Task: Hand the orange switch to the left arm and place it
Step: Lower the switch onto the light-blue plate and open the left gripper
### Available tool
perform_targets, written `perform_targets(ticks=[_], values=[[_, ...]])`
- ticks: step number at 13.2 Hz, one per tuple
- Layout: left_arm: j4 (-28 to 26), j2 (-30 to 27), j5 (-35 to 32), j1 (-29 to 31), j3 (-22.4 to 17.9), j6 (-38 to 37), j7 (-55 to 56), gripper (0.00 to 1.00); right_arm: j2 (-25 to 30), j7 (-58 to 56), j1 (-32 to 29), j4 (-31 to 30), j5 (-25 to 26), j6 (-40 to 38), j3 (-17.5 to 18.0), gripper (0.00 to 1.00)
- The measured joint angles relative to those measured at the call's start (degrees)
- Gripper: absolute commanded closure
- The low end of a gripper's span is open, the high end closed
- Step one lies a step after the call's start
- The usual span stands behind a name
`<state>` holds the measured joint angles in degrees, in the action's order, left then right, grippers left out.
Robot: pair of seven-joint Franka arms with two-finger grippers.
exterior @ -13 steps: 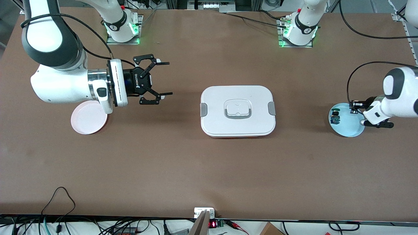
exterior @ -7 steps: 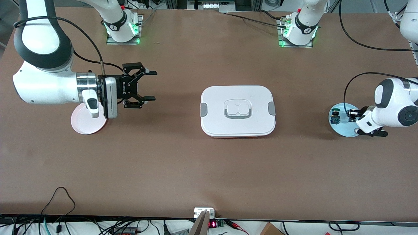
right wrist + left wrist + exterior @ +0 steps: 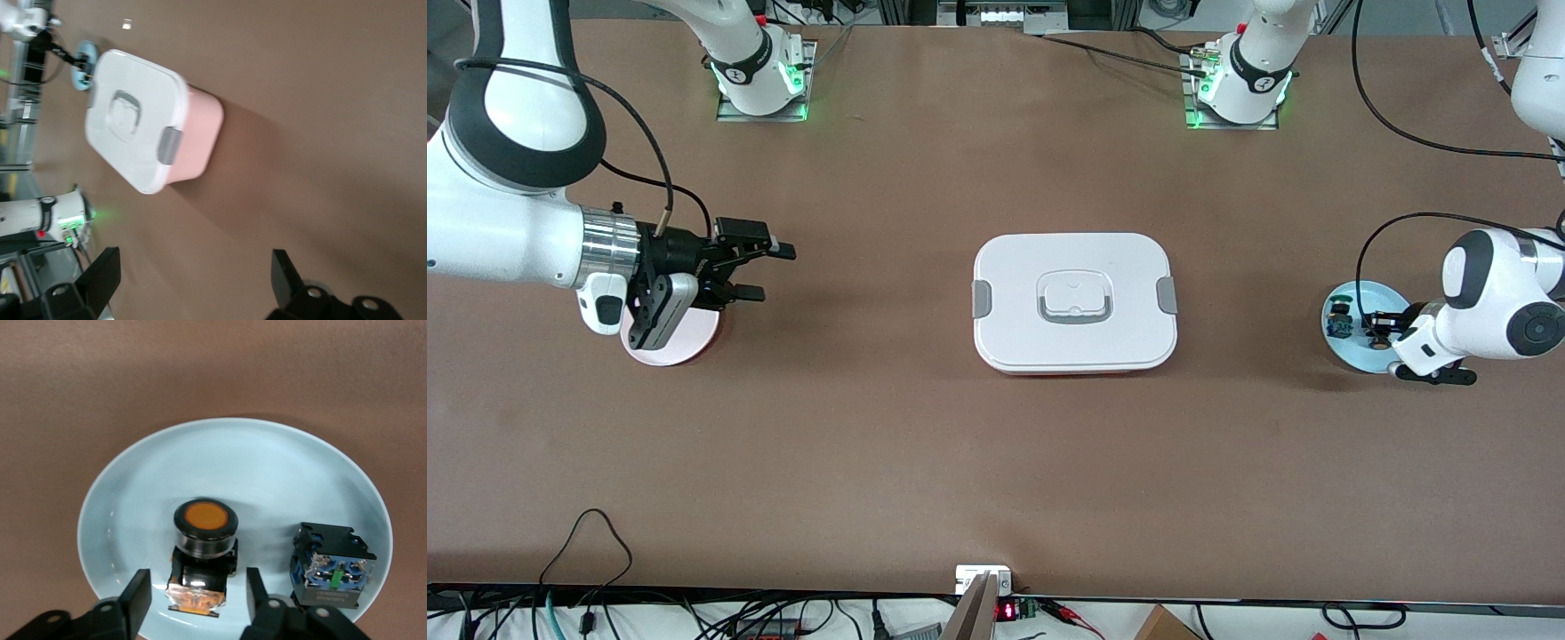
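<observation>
Brown tabletop: my left gripper [image 3: 193, 603] hangs part-open, holding nothing, straddling the orange switch [image 3: 202, 553] on the blue plate [image 3: 133, 487]; right gripper [image 3: 758, 271] waits wide, empty.

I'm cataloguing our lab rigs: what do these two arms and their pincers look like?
Both arms are glossy white with rounded dark grey joint bands, on bases lit green. The right arm has a silver wrist ring and a black cable looping to its black, linkage-style right pincer. The left arm carries a black cable too; its left pincer is black with flat fingers.
</observation>
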<state>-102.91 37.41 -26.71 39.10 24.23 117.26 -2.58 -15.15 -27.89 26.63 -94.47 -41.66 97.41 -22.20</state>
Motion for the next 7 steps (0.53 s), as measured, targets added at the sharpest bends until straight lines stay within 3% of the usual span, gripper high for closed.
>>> perform_targets(ticks=[4,7], values=[[6.12,-3.23,4.63,0.59,3.51,-7.98,0.16,0.0,0.21,11.76,0.64,3.44,19.72,-0.07,0.32,0.0],[18.04,-7.42,12.94,0.61,5.28,-23.12,0.22,0.0,0.66,14.57,-0.04,3.53,31.52,-2.49,0.17,0.0]])
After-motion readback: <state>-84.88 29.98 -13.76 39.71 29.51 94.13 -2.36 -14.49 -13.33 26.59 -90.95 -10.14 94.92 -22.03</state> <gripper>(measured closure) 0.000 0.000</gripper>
